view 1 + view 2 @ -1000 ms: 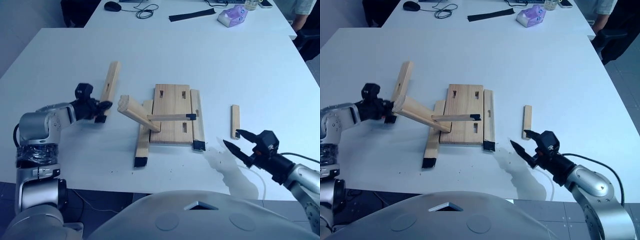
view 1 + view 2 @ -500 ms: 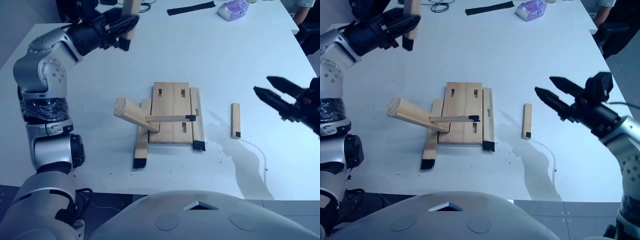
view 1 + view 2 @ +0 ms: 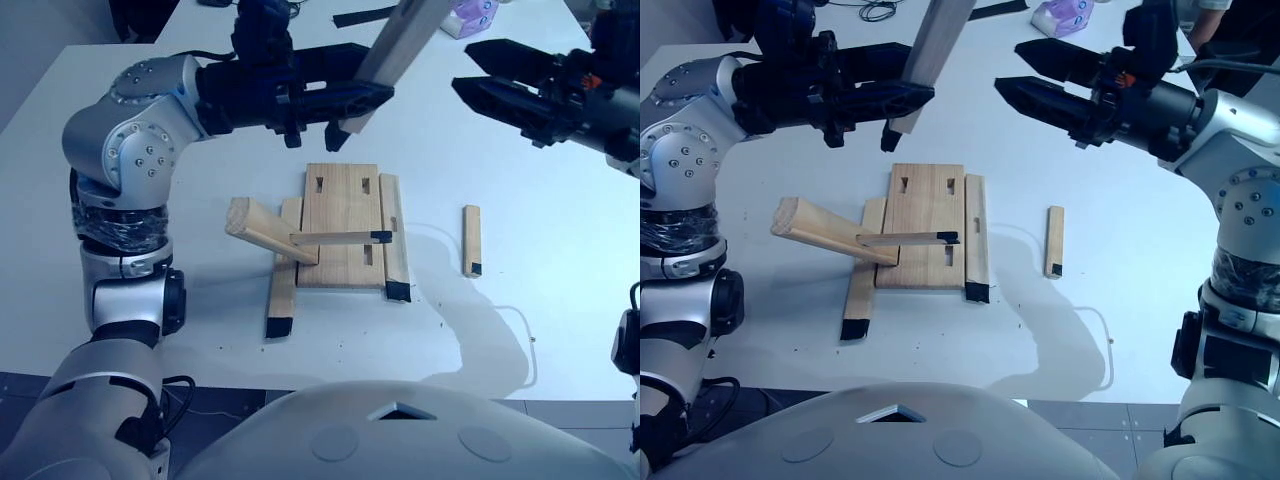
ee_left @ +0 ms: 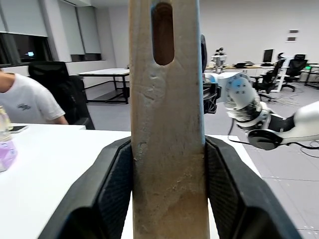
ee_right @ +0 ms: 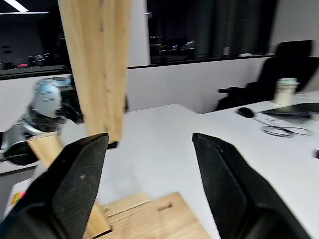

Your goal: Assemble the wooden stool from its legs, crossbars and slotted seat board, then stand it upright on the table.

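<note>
Stool leg [image 3: 397, 45] hangs in the air above the seat board [image 3: 340, 225], slanting up and away, clamped near its lower end by the left gripper [image 3: 362, 108]. In the eye views the right gripper [image 3: 466, 68] hovers just beside it, jaws spread wide and empty. On the table [image 3: 560, 200] the board lies flat, with a right leg [image 3: 394, 240] along one edge and a left leg [image 3: 283, 290] along the other. A tilted leg [image 3: 258, 225] props over the left one, and a long crossbar [image 3: 340, 237] reaches from it across the board. A short crossbar [image 3: 470, 240] lies apart to the right. The top of the stool leg is cut off, and whether the long crossbar is seated in the tilted leg is hard to tell.

In the left wrist view the black pads [image 4: 117, 189] press both sides of the stool leg, below an oval slot [image 4: 163, 32]. The wood looks stiff, light and hard, and its smooth faces could slide or swing, since it is held near one end. A second hold on the free length, clear of the slot, would likely steady it. Its lower end is hidden.

In the right wrist view the fingers [image 5: 75, 184] stand far apart, with the stool leg just ahead and the board below.
</note>
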Controlling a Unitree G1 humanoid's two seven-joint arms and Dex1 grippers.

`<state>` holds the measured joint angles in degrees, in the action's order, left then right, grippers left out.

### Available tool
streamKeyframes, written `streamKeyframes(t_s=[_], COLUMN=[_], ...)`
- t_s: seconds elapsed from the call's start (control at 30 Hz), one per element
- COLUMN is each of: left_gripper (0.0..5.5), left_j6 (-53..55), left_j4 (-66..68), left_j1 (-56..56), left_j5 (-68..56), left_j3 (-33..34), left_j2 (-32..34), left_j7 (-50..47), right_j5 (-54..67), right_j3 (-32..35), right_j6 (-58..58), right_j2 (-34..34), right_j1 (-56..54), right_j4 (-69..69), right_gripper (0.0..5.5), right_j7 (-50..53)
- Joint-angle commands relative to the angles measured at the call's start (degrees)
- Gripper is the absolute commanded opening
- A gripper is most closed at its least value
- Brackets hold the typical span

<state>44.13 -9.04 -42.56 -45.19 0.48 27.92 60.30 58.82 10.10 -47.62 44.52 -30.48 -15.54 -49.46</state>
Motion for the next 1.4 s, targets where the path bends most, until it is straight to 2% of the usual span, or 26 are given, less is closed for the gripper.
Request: streamKeyframes(t_s=[0.03,0.43,0.97,1.4], left_gripper=[2.02,2.02,2.02,2.02], left_j6=[-1.1,-1.6,-2.5,-2.0], left_j4=[-0.5,-3.8,-3.5,-4.7], left_j1=[0.8,4.3,5.2,6.1], left_j5=[-0.1,0.0,1.2,1.1], left_j3=[-0.3,-2.5,-3.4,-4.0], left_j2=[-0.5,-0.1,1.0,3.4], left_j7=[0.5,2.7,3.2,5.7], right_j5=[0.2,1.4,-0.3,-1.9], right_j3=[-1.8,-3.7,-5.2,-6.7], right_j6=[-1.5,-4.2,-7.4,-7.2], right_j2=[0.0,-2.0,0.3,0.5], right_j1=[-2.7,-7.8,-12.9,-14.7], right_j4=[0.4,0.4,0.5,1.3], right_gripper=[3.09,3.09,3.09,3.09], right_j7=[-2.7,-5.5,-11.9,-12.6])
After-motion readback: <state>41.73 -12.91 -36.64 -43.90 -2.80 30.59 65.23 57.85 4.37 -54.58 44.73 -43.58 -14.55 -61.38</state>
